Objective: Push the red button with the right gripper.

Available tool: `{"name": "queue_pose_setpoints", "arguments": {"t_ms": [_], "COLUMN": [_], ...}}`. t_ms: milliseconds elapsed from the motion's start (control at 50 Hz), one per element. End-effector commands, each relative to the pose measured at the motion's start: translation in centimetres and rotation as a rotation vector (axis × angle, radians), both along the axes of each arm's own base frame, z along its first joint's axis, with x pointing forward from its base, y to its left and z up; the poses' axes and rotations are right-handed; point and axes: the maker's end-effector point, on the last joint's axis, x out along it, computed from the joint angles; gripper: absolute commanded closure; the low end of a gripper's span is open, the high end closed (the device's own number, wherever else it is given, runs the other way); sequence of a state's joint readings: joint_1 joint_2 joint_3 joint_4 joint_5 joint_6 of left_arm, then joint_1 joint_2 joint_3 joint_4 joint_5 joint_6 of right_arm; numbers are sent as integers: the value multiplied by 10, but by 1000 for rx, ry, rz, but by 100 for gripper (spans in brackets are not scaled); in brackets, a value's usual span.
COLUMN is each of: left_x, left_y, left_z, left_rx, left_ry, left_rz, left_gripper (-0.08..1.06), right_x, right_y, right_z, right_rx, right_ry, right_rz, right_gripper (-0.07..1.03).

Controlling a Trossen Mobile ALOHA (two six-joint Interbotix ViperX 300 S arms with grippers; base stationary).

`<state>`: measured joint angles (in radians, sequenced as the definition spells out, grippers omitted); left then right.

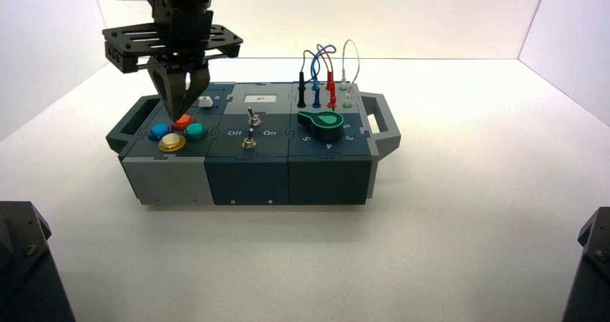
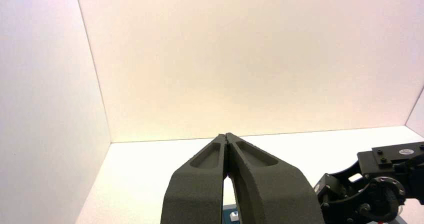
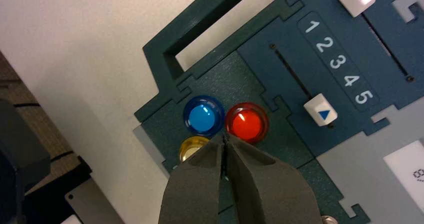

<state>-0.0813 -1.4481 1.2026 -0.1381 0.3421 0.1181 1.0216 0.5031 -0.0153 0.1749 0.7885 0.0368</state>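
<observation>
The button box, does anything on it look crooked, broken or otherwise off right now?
Nothing stands out. The box sits flat, its four wires are plugged in and upright, and no part looks damaged. The right gripper, jaws closed, has its tip at the edge of the red button, beside the blue button, slightly off centre.

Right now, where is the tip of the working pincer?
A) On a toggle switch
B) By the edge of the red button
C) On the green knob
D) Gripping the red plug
B: the right wrist view shows the right pincer, fingers closed to a point, at the rim of the red button, between it and the blue button; whether it is pressing cannot be told.
</observation>
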Motion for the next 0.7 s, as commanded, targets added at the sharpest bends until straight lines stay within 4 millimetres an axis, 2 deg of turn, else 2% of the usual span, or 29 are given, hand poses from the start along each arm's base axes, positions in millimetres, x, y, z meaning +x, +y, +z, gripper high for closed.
{"name": "queue_pose_setpoints", "arguments": {"t_ms": [20,700], "left_x": [-1,-1], "left_y": [1,1], "left_z": [15,16], "left_rx": [3,7], "left_ry": [-31,-36], "left_rz": [5,6], "left_gripper": [101,101], "right_x": [12,17], "right_y": [6,3], "right_z": [21,4], "right_rx": [46,21], "right_ry": [-31,-15], "right_rz": [-12,-26], "right_gripper": [98,98]}}
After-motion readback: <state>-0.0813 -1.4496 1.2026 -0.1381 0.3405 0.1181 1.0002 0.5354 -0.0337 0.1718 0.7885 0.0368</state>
